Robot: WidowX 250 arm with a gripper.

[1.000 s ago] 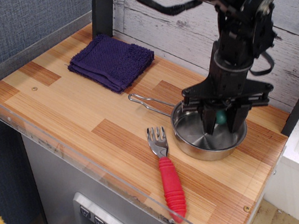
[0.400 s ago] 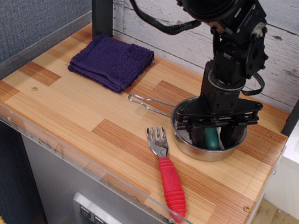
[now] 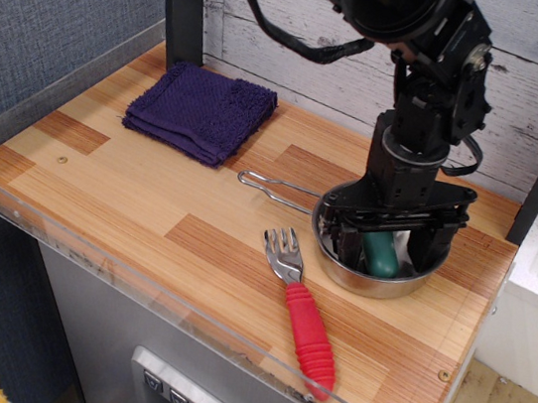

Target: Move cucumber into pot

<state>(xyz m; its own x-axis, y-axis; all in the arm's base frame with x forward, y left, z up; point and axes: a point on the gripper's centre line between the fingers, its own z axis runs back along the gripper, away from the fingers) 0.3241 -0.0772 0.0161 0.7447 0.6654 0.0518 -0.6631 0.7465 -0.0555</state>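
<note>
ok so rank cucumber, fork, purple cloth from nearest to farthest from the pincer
1. cucumber: right at the pincer, inside the pot.
2. fork: on the table in front of the pot, to the image left of the pincer.
3. purple cloth: far back-left corner of the table.

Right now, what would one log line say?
gripper: low inside pot | cucumber: in pot, between fingers | grip: unclear

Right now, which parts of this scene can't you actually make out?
- Small teal-green oblong toy cucumber: its upper end is hidden by the black pincer.
- Pincer's grip: held or released, unclear.
- Shallow shiny steel pot: floor and far rim blocked by the pincer.
- Robot arm: cut off by the top edge.
</note>
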